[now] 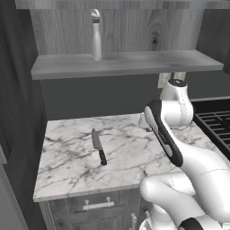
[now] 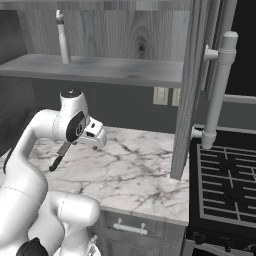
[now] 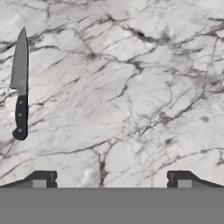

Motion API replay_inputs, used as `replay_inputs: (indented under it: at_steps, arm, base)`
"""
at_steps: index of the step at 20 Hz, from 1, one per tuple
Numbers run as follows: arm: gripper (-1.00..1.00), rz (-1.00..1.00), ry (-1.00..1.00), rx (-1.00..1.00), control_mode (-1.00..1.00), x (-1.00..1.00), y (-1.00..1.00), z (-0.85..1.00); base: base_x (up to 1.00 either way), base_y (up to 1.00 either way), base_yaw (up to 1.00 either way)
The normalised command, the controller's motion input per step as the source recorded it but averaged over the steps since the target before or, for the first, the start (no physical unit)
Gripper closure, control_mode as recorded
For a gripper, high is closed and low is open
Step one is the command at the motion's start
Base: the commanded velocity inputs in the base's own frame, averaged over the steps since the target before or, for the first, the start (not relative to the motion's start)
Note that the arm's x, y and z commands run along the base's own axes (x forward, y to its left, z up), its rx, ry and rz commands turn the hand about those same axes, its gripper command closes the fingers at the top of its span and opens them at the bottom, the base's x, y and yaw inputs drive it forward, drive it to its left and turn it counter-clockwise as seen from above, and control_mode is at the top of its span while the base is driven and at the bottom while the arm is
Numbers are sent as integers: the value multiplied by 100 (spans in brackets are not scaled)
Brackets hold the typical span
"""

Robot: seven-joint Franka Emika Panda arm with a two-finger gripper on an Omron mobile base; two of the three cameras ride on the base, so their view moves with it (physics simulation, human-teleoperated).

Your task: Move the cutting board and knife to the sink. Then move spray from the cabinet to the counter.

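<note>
The knife lies flat on the white marble counter, left of centre, grey blade pointing to the wall and black handle toward the front edge. In the hand view the knife is far to the left, while my gripper hovers open over bare marble to its right with nothing between the fingertips. The spray stands upright on the open shelf of the cabinet, above and behind the knife; the spray is at the shelf's left end. The cutting board and the sink are out of view.
A black grated stove adjoins the counter on the right. An open cabinet door with a long bar handle hangs over the counter's right end. Grey drawers sit below the slab. A dark tall panel bounds the left.
</note>
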Motion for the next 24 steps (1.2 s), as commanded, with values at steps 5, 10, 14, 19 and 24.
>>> replay_inputs:
  at_steps: [5,10,14,19,24]
  arm:
    - [-100,0,0,1,-100,0,35,-66]
    - [-100,0,7,1,-100,24,47,-65]
    - [-100,0,13,0,-100,32,46,-50]
    - [-100,0,15,0,-100,45,39,-22]
    - [-100,0,17,0,-100,43,31,0]
  base:
    - [0,0,0]
    - [0,0,0]
    - [0,0,0]
    - [0,0,0]
    - [0,0,0]
